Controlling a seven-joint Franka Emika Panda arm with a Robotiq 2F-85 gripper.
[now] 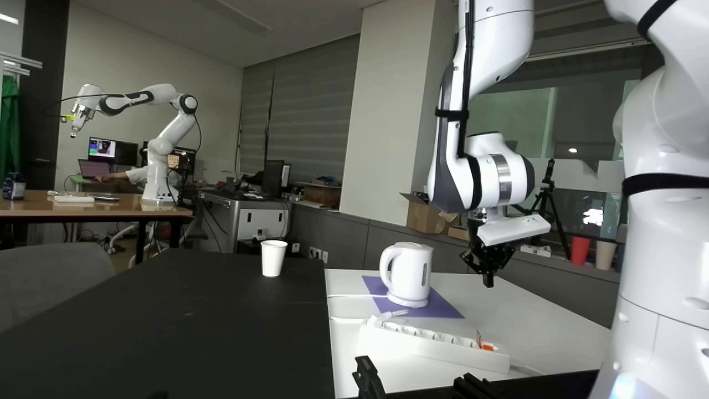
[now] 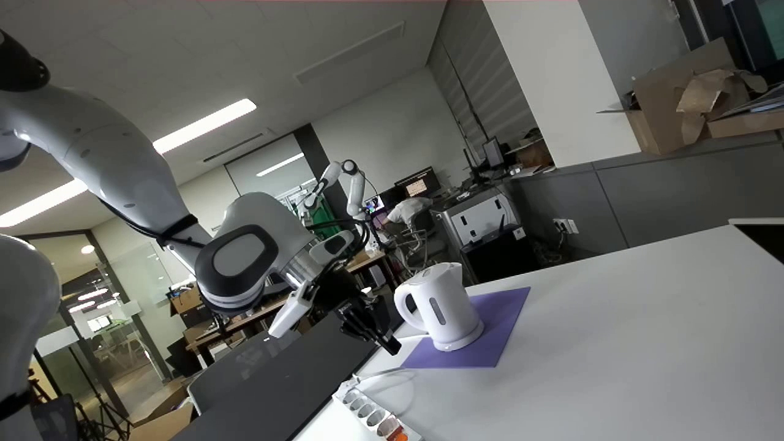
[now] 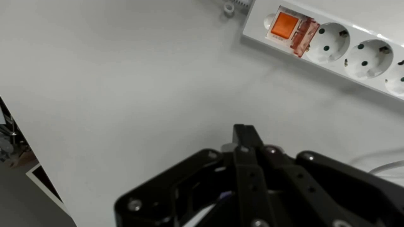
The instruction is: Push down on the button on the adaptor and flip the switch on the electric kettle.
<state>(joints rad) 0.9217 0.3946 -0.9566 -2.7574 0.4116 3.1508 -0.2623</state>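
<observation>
The adaptor lies at the wrist view's upper right, orange button uncovered, while the tool, closed and empty, had best centre above that before pressing straight down.

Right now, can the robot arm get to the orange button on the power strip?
Probably yes. The see-through red cover is flipped open, leaving the orange button bare, and I see nothing between that and the shut jaws.

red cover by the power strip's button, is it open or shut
Open: in the wrist view, the red cover sits toward the sockets, leaving the orange button exposed.
</observation>
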